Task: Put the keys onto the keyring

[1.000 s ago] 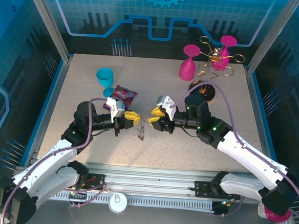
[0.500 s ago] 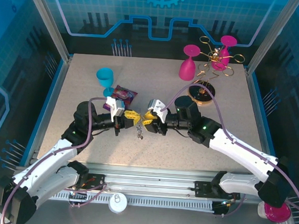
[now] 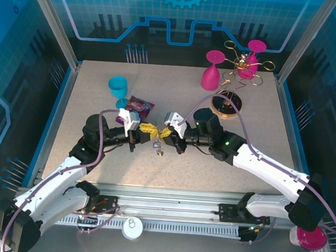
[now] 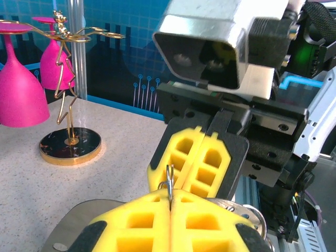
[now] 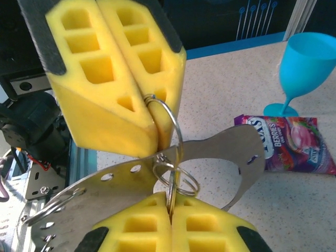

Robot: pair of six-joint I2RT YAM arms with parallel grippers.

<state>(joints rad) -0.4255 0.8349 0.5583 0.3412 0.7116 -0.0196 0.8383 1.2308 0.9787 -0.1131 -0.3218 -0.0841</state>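
Observation:
My left gripper [image 3: 149, 129] and right gripper [image 3: 166, 132] meet tip to tip at mid-table, well above the top. Between them hangs the keyring [image 3: 157, 148], a flat curved silvery band [image 5: 121, 184] with holes and small split rings. In the right wrist view my right gripper [image 5: 170, 210] is shut on a split ring [image 5: 178, 181]. Opposite it, the left gripper [image 5: 156, 134] pinches a larger linked ring [image 5: 176, 126]. The left wrist view shows the left gripper [image 4: 169, 197] shut on the thin ring [image 4: 169, 181], with the right gripper [image 4: 185, 178] shut just beyond. The keys are hidden.
A teal goblet [image 3: 117, 88] and a purple snack packet [image 3: 136, 107] lie just behind the left gripper. At the back right stand a pink goblet [image 3: 211, 77] and a gold wire rack [image 3: 226, 105] holding another pink goblet. Open tabletop lies in front of the grippers.
The right gripper has moved left up to the left gripper and its jaws have closed on the ring. The left gripper has stayed in place, still shut.

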